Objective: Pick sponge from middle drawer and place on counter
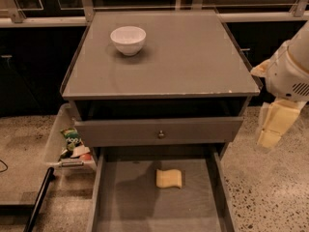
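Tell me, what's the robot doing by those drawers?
The robot is meant to move the sponge onto the counter. Right now the sponge lies flat in the open middle drawer, not yet touched. The end effector hangs off to the right, beside the counter's front corner. A white bowl sits on the counter.

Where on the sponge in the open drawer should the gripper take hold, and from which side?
Likely across its narrower width, from straight above: the sponge lies flat on the middle drawer floor, clear of the walls. The gripper hangs right of the counter, outside the drawer.
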Action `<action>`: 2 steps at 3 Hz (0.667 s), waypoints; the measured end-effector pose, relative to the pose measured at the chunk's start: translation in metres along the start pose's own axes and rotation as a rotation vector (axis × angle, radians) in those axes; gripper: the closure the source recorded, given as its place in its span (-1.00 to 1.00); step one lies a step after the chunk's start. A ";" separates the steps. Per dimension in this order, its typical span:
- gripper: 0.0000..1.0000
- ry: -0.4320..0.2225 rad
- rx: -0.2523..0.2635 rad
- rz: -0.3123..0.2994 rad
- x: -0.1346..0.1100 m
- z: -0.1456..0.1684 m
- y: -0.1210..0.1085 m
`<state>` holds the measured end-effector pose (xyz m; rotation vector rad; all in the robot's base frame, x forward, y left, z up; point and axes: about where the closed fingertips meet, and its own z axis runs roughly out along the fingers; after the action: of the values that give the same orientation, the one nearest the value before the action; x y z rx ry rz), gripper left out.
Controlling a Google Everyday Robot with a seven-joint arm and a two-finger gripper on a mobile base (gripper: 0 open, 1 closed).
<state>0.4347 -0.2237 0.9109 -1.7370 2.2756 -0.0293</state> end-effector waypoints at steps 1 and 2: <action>-1.00 -0.041 -0.010 -0.040 0.016 0.044 0.013; -1.00 -0.088 -0.017 -0.082 0.038 0.105 0.015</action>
<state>0.4357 -0.2401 0.7992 -1.8021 2.1482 0.0487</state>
